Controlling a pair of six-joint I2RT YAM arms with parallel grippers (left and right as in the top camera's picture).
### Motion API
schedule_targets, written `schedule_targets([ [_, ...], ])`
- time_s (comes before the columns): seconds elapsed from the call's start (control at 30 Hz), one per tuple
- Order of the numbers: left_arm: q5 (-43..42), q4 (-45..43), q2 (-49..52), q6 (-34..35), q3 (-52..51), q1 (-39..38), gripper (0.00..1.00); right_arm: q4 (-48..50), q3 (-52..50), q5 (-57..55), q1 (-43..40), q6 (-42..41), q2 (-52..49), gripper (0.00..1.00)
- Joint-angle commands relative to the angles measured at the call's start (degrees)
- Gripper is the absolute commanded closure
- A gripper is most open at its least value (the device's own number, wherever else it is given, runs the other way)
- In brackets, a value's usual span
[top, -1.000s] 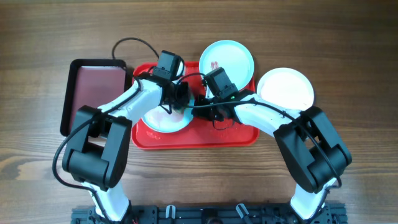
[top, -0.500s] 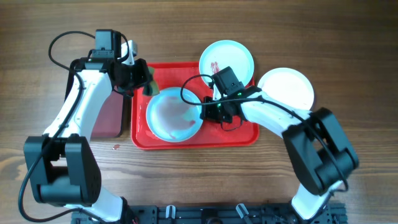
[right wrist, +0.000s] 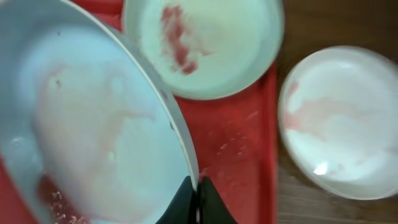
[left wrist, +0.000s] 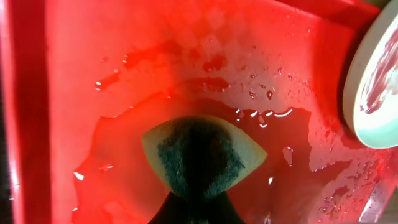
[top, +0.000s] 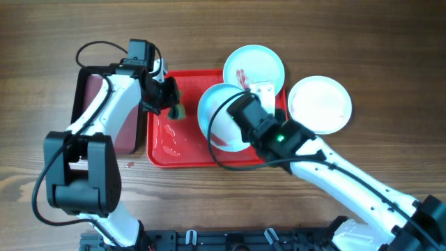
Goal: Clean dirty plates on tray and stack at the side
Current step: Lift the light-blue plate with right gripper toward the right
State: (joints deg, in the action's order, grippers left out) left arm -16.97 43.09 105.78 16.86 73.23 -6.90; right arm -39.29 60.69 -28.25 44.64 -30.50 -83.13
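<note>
Plate (top: 214, 111) now off tray (top: 174, 150), pinched by right gripper (right wrist: 196, 196); left gripper (top: 168, 103) clenched on sponge (left wrist: 202, 155).

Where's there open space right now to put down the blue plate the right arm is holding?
The red plastic tray's wet left half is bare, between the yellow-and-green sponge and the held light blue plate. Bare wooden table also lies along the tray's near edge. Crowded: the far right corner, where the smeared light blue plate and round white plate sit.
</note>
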Motion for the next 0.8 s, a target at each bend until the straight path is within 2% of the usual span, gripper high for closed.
schedule_targets([
  [0.0, 0.72, -0.2, 0.7, 0.5, -0.15, -2.05, 0.96, -0.5, 0.17, -16.94, 3.37, 0.7, 1.14, 0.96],
  [0.2, 2.97, -0.87, 0.9, 0.52, -0.15, -4.48, 0.96, 2.21, 0.17, -32.96, 9.73, 9.68, 1.14, 0.96],
  [0.4, 3.15, -1.25, 0.9, 1.66, -0.15, -4.61, 0.96, 14.82, 0.17, -51.89, 18.38, 26.82, 1.14, 0.96],
  [0.57, 3.15, -1.25, 0.9, 1.68, -0.15, -4.61, 0.96, 27.15, 0.17, -54.82, 20.41, 42.05, 1.14, 0.96],
  [0.77, 3.15, -1.25, 0.9, 1.68, -0.15, -4.61, 0.96, 29.42, 0.17, -55.01, 20.44, 44.09, 1.14, 0.96],
])
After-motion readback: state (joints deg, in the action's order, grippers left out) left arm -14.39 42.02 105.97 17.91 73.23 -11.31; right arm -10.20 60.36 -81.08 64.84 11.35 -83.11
